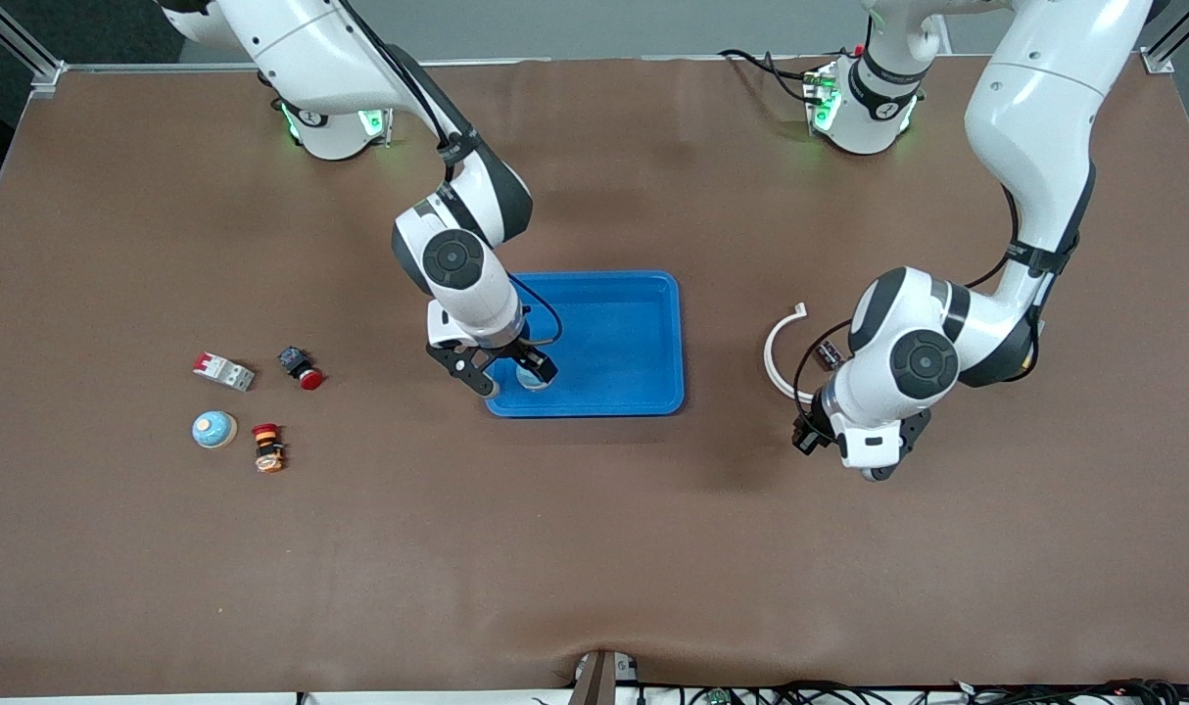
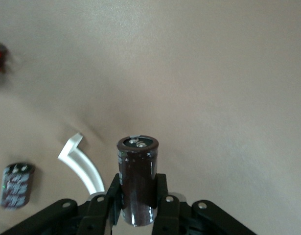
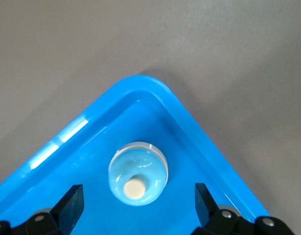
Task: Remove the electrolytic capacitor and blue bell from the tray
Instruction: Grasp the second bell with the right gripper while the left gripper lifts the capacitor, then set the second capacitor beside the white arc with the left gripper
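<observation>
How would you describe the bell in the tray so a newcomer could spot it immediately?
Find the blue tray mid-table. In its corner nearest the camera, toward the right arm's end, sits the pale blue bell between the right gripper's open fingers. Its twin lies on bare table.

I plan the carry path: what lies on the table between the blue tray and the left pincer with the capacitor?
Front view: a white curved strip lies between blue tray and left pincer holding the capacitor.

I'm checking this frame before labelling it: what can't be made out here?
- Front view: the dark cylindrical capacitor is hidden under the left claw and its arm.
- Front view: the pale blue dome bell in the blue plastic tray is partly covered by the open right claw.
- Left wrist view: the capacitor's printing is unreadable.
</observation>
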{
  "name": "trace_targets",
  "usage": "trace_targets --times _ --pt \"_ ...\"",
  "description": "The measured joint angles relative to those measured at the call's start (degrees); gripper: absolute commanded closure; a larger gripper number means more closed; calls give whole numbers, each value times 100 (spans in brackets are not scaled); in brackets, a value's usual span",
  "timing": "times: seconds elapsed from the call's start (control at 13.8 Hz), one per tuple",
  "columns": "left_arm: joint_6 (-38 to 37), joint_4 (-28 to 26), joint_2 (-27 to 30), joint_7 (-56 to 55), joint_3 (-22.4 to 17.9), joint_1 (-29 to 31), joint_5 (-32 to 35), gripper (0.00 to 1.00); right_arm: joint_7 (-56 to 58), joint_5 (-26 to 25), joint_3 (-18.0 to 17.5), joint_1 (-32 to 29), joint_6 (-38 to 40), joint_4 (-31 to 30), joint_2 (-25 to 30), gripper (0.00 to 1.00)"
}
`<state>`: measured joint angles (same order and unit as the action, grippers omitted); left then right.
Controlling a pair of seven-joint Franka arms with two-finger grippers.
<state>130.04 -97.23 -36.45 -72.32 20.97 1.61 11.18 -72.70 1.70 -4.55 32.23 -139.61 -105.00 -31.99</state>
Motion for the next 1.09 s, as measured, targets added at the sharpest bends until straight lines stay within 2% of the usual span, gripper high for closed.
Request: trace_targets --times 0.29,0.36,0.51,0.94,1.09 --pt "384 -5 -350 102 -206 48 0 100 -4 -101 3 68 -80 1 -189 0" --pt "435 -5 -404 142 -253 50 0 90 -18 -101 3 92 -107 4 -212 0" --pt "493 -5 -475 154 -303 55 0 0 -30 -106 4 111 -121 26 -264 0" --pt "513 77 -416 218 -293 34 1 0 -77 -171 5 130 -166 97 -430 0" --pt "383 118 -194 549 -293 62 1 0 -79 -173 7 131 -168 119 -442 35"
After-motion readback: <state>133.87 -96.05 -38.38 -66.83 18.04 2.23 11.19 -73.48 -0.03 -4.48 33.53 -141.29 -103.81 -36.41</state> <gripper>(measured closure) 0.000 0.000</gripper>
